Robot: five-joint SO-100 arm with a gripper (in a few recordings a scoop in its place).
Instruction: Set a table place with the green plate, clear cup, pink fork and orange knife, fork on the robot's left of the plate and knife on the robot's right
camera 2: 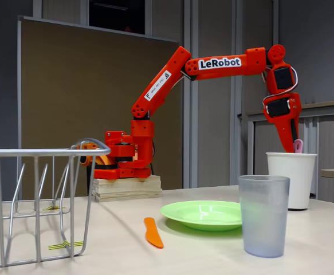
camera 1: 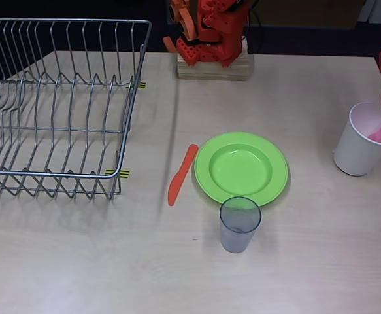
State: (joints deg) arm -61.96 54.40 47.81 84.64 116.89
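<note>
The clear cup [camera 2: 263, 214] stands upright nearest the camera in the fixed view; in the overhead view it sits just below the green plate [camera 1: 241, 167], at its rim. A wire dish rack [camera 1: 54, 108] stands well left of the plate on the table [camera 1: 79, 261]. The robot [camera 2: 155, 97] reaches from its wooden base, above the plate in the overhead view, out to a white paper cup [camera 1: 360, 140] well right of the plate. Its gripper [camera 2: 290, 143] points down into that cup beside the pink fork [camera 2: 298, 145]; whether the fingers grip it cannot be told. The orange knife [camera 1: 182, 174] lies flat just left of the plate.
</note>
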